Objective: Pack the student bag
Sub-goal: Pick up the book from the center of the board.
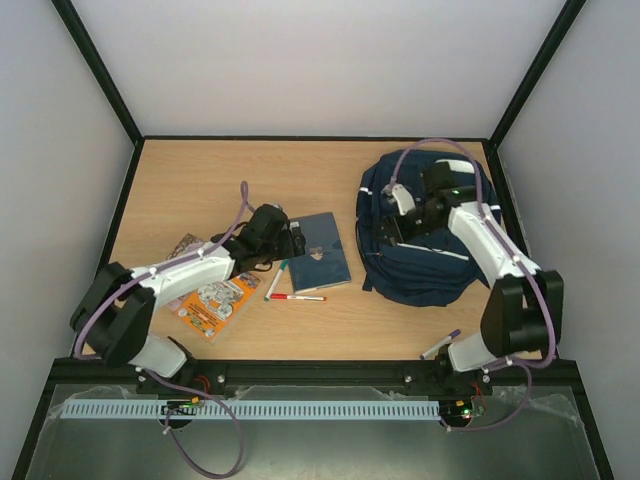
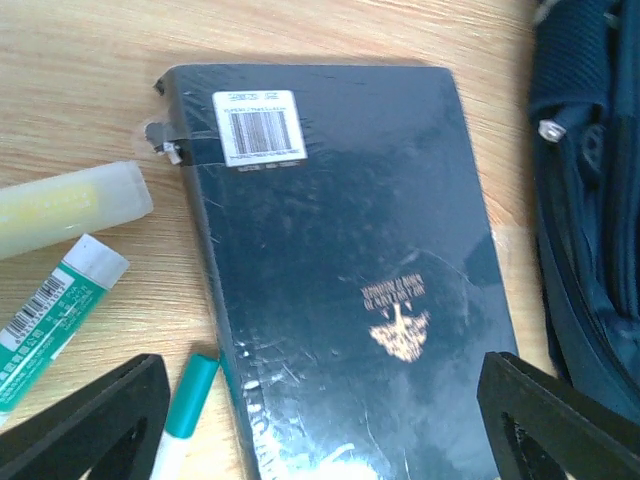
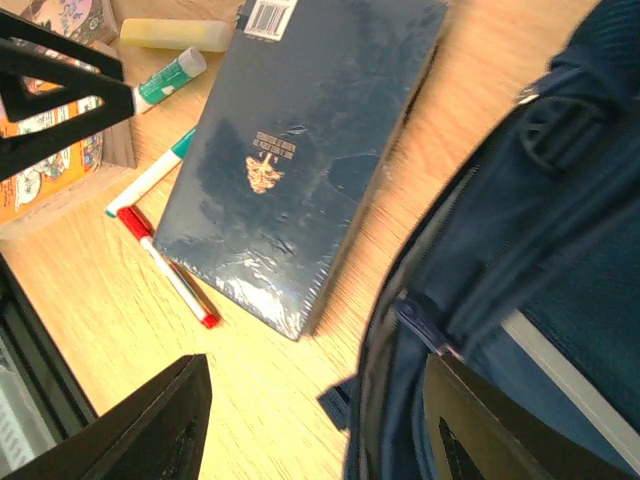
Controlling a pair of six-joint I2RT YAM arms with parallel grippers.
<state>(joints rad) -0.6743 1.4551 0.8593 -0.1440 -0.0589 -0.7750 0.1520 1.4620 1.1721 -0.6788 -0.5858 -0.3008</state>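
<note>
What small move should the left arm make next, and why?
Probably lower the left gripper and close it on the notebook. Its jaws hang open over the notebook, which lies flat on the table beside the bag, not yet packed.

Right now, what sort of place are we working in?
Probably a lab test cell, not a classroom: a wooden table boxed in by white walls and a black frame.
</note>
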